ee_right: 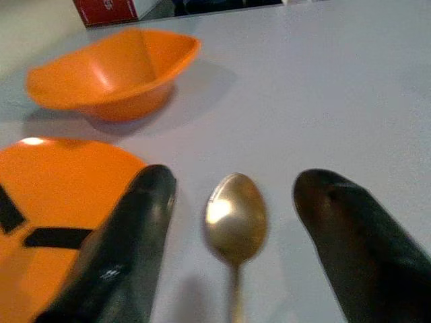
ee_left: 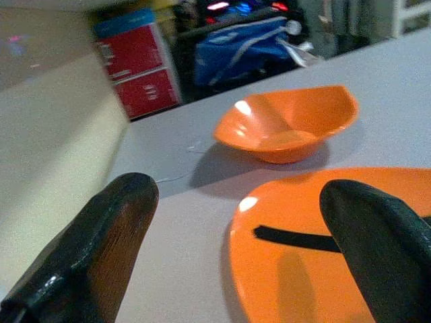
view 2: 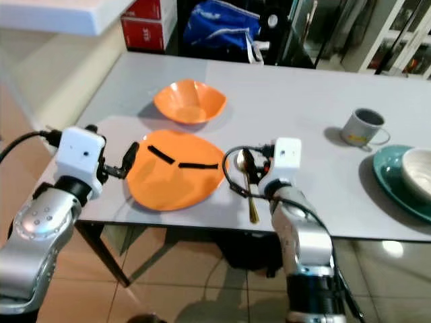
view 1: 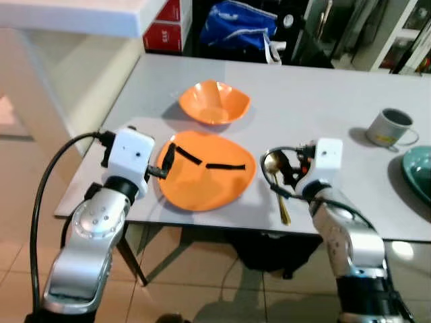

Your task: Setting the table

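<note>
A flat orange plate (view 1: 205,182) with two black strips on it lies at the grey table's (view 1: 303,101) front edge. An orange bowl (view 1: 214,102) stands just behind it. My left gripper (view 1: 163,165) is open at the plate's left rim; in the left wrist view one finger (ee_left: 377,249) hangs over the plate (ee_left: 316,282) and the other (ee_left: 94,256) is off its edge. A gold spoon (view 1: 275,171) lies right of the plate, handle toward me. My right gripper (ee_right: 236,182) is open, well above the table, its fingers higher than the spoon.
A grey mug (view 1: 390,128) stands at the right. Nearer the right edge sits a teal plate (view 2: 394,182) holding a white bowl (view 2: 421,165). Behind the table are a blue bag (view 1: 239,23) and red boxes (view 1: 165,27). A white counter (view 1: 81,17) juts in at the left.
</note>
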Robot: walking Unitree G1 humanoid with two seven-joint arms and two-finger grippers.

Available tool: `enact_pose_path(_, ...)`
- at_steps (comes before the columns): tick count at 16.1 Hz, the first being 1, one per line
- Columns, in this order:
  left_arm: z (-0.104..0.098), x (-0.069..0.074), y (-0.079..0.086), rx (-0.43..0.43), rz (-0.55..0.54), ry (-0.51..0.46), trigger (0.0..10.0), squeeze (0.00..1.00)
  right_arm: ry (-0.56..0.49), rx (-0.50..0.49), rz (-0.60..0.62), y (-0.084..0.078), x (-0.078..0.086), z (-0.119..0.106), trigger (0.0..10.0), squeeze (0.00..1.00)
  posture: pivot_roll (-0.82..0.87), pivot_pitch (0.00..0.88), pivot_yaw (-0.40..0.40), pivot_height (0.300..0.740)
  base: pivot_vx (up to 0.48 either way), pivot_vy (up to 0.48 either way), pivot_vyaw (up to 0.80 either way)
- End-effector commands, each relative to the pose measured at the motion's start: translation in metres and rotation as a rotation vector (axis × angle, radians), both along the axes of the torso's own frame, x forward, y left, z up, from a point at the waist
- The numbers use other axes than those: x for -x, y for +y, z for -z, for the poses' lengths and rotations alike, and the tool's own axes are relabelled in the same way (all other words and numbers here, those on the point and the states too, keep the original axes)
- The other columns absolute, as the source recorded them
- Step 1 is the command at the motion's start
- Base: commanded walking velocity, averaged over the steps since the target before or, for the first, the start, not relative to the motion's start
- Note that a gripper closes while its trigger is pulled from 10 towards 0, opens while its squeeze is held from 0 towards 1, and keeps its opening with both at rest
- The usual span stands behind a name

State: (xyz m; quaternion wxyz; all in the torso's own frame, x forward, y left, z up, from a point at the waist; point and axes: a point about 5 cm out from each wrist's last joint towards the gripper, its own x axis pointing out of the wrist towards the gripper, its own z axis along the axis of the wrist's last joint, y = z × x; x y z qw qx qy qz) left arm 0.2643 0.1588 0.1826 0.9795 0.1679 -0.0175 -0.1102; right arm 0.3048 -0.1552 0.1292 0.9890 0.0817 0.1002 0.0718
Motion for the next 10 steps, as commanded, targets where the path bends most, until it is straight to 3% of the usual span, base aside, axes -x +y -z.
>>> enact_pose_path(1, -0.003, 0.003, -0.009, 0.006, 0.062, -0.012, 10.0, 0.00, 0.046, 0.021, 0.028, -0.014, 0.001, -0.002, 10.0, 1.00, 0.06, 0.051, -0.037, 0.740, 0.000, 0.000, 0.00)
enact_pose_path(6, 0.000, 0.006, -0.002, -0.019, 0.127, 0.032, 10.0, 0.00, 0.112, 0.046, -0.022, -0.016, -0.002, -0.018, 10.0, 1.00, 0.05, 0.038, -0.028, 0.740, 0.000, 0.000, 0.00)
enact_pose_path(10, 0.010, 0.012, 0.014, -0.083, 0.189, 0.098, 10.0, 0.00, 0.149, 0.059, -0.013, -0.015, -0.004, -0.012, 10.0, 1.00, 0.02, 0.024, -0.018, 0.740, 0.000, 0.000, 0.00)
